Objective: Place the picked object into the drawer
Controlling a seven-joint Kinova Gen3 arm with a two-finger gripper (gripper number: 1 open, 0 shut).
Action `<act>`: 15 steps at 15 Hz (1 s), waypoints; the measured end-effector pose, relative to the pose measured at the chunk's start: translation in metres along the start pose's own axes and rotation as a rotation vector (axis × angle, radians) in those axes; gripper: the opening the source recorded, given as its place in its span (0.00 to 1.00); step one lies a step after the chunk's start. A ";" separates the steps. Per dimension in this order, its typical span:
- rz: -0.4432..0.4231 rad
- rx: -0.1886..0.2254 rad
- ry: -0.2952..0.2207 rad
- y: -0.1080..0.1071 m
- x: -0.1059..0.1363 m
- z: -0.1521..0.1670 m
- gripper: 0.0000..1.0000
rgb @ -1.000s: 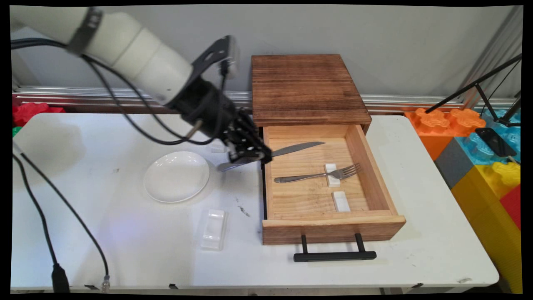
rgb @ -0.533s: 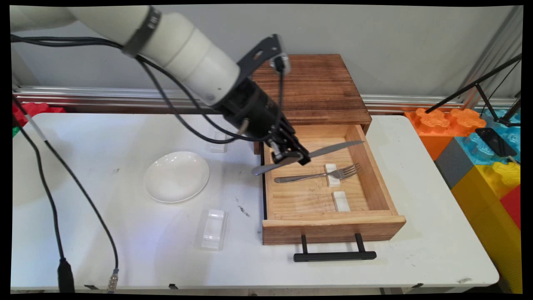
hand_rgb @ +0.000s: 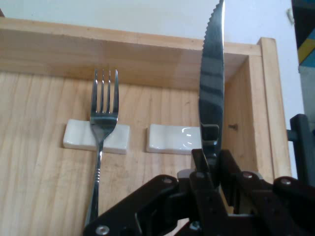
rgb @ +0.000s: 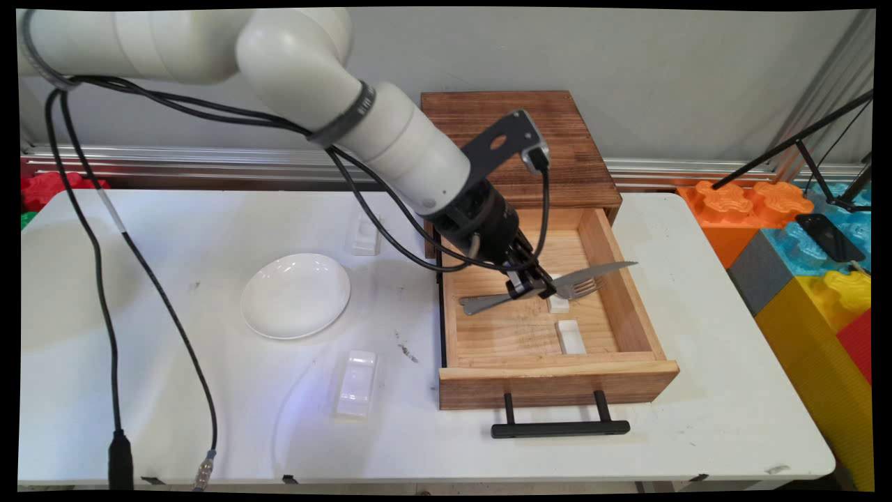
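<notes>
Since a second ago the tool (rgb: 531,284) has travelled from the drawer's outer left wall, above the surface (rgb: 209,418), to over the drawer's inside, carrying the knife (rgb: 592,273) with it, so the blade tip now reaches over the far right wall instead of the drawer's middle. Its fingers are clamped narrow on the knife's handle, blade level and pointing away from the arm; in the hand view the serrated blade (hand_rgb: 212,88) rises straight up from between the fingers. Largest nearby is the one wooden cabinet (rgb: 512,143) behind the tool, with its single open drawer (rgb: 557,380) directly beneath it and a black handle (rgb: 559,428) on the drawer's front, well off to the near side. One white plate (rgb: 295,295) lies well off behind the arm's side on the surface, and one clear plastic tray (rgb: 357,383) sits nearer the front edge. One fork (hand_rgb: 101,142) lies on the drawer floor just below the held knife, its neck resting on a white rest (hand_rgb: 96,137). Two such rests are in the drawer; the second (hand_rgb: 173,139) is bare and sits right under the knife. Another small white rest (rgb: 365,236) stands on the surface, partly behind the cables.
</notes>
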 end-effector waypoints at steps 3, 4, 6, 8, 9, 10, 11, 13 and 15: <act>0.001 -0.001 -0.008 -0.001 -0.003 0.023 0.00; 0.002 -0.001 -0.009 -0.002 -0.004 0.027 0.00; 0.009 -0.002 -0.017 -0.002 -0.009 0.040 0.00; 0.011 -0.003 -0.022 -0.002 -0.012 0.046 0.00; 0.013 -0.003 -0.024 -0.003 -0.014 0.048 0.00; 0.015 -0.002 -0.029 -0.003 -0.016 0.051 0.00; 0.016 0.000 -0.034 -0.004 -0.019 0.055 0.00; 0.021 0.001 -0.041 -0.006 -0.025 0.062 0.00; 0.025 0.001 -0.047 -0.008 -0.031 0.068 0.00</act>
